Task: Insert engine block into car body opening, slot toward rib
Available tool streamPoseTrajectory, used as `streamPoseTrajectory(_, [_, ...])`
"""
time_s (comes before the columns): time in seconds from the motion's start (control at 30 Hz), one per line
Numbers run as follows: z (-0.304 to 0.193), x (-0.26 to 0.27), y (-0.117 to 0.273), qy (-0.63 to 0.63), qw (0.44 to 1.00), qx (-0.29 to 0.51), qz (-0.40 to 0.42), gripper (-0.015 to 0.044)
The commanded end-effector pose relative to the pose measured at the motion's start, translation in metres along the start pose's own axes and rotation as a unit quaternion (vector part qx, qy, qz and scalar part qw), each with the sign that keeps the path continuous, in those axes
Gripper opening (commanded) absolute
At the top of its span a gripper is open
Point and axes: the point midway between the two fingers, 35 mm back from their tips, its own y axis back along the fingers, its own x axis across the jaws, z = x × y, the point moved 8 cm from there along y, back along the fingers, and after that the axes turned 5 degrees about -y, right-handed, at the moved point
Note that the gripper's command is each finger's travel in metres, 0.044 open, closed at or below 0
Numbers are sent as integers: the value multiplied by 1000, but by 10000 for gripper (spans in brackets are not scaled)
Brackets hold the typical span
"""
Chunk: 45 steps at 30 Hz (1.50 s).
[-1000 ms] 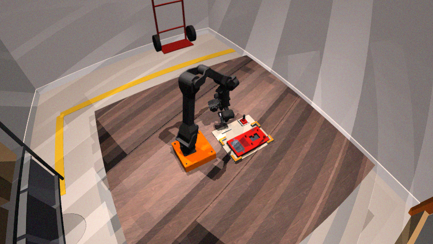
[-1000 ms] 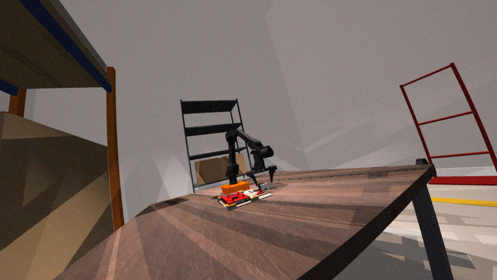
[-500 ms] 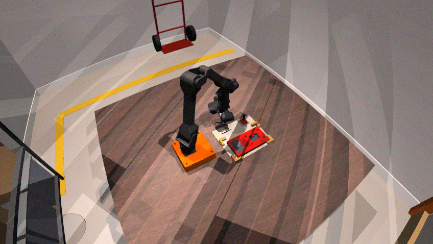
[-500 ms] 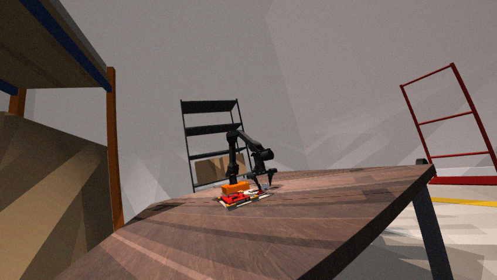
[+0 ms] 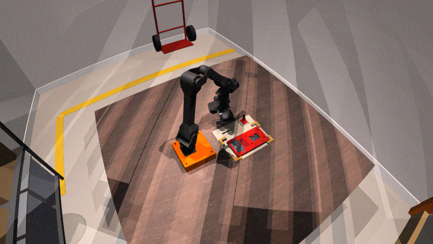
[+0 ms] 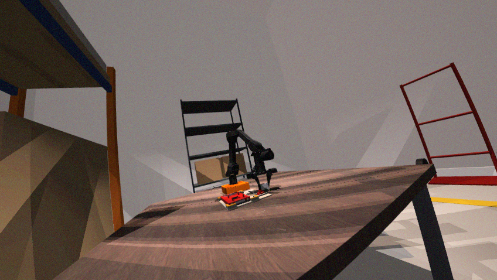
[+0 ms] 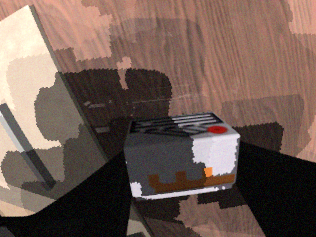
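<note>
My gripper (image 6: 264, 187) (image 7: 177, 151) is shut on the engine block (image 7: 215, 151), a grey and white box with dark stripes and a red dot on top and an orange-brown pattern on its near side. A finger lies at each end of it. The block is beside the cream board, low over the table; whether it touches the table I cannot tell. The red car body (image 5: 246, 143) (image 6: 227, 199) lies on the board, with a square opening (image 5: 254, 137) toward its right end in the top view. The rib and the block's slot side cannot be made out.
The cream board (image 5: 252, 117) (image 7: 30, 44) has yellow corner brackets around the car body. A small red piece with a black upright knob (image 5: 243, 117) stands on it. A dark bar (image 5: 226, 131) (image 7: 30, 149) lies on the board. The arm's orange base (image 5: 198, 152) (image 6: 235, 188) is nearby.
</note>
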Motion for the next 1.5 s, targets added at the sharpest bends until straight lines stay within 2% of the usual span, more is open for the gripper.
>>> streamPoseTrajectory(0.0, [-2,-2,12,1,1000,1,-4,0])
streamPoseTrajectory(1.17, [4,5,121,1,1000,1,-4,0])
streamPoseTrajectory(1.47, [4,5,119,-39,999,0,-4,0])
